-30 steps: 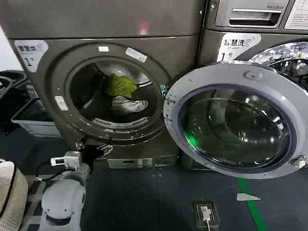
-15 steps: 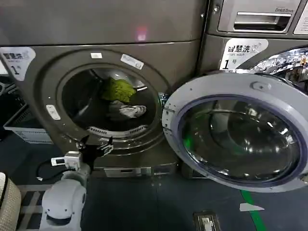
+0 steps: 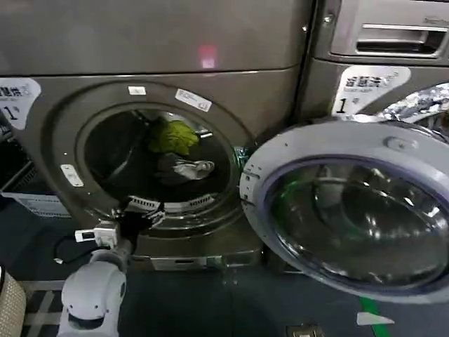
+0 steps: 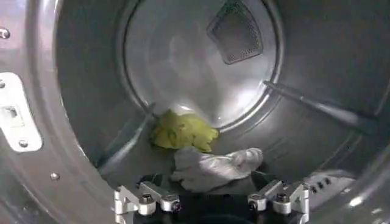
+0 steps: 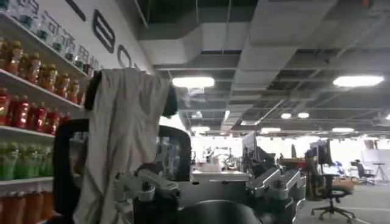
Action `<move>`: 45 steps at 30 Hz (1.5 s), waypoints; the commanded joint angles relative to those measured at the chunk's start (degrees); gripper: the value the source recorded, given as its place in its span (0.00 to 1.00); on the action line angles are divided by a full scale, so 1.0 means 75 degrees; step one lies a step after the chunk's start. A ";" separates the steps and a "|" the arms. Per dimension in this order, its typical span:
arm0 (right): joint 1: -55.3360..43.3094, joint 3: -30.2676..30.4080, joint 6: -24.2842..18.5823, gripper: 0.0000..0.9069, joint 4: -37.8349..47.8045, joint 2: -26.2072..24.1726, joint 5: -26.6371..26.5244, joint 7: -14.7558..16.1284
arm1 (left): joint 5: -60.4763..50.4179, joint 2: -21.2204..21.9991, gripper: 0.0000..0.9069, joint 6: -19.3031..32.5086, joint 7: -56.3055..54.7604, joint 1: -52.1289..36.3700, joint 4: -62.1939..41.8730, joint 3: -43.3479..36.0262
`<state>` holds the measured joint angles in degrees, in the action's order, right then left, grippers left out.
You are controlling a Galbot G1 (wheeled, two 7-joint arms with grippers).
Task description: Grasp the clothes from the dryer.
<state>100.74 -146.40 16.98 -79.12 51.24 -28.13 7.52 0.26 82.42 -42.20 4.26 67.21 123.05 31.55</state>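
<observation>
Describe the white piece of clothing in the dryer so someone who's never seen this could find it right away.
Find the dark grey-bronze dryer on the left, its round door swung open to the right. Look into its steel drum: two garments lie on the bottom. The white cloth is the crumpled pale one nearer the opening, just in front of the yellow-green cloth.

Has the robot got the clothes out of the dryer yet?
Not yet. The dryer door is already swung open. The left gripper is open at the bottom lip of the opening, holding nothing. The green cloth and the white cloth lie inside the drum, untouched. Left to do: reach in, grab a cloth and pull it out. The right gripper is open, pointing away at the room.
</observation>
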 commanded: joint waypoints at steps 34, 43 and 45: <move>0.0072 -0.0041 -0.0235 1.00 0.0056 0.0081 0.0016 -0.0039 | -0.0330 0.0259 1.00 0.0017 -0.0209 -0.0710 -0.1129 -0.0439; 0.0048 0.0058 -0.0232 1.00 -0.0002 0.0037 0.0020 -0.0028 | -0.0731 0.0472 1.00 0.0868 -0.0144 -0.2580 -0.3427 -0.0605; 0.0040 0.0084 -0.0234 1.00 0.0004 0.0032 0.0021 -0.0025 | -0.0807 0.0505 1.00 0.0971 -0.0069 -0.3081 -0.4123 -0.0619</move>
<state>101.08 -145.93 15.34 -79.08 51.51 -27.99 7.34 -3.57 85.27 -42.13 3.25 56.26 108.01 27.53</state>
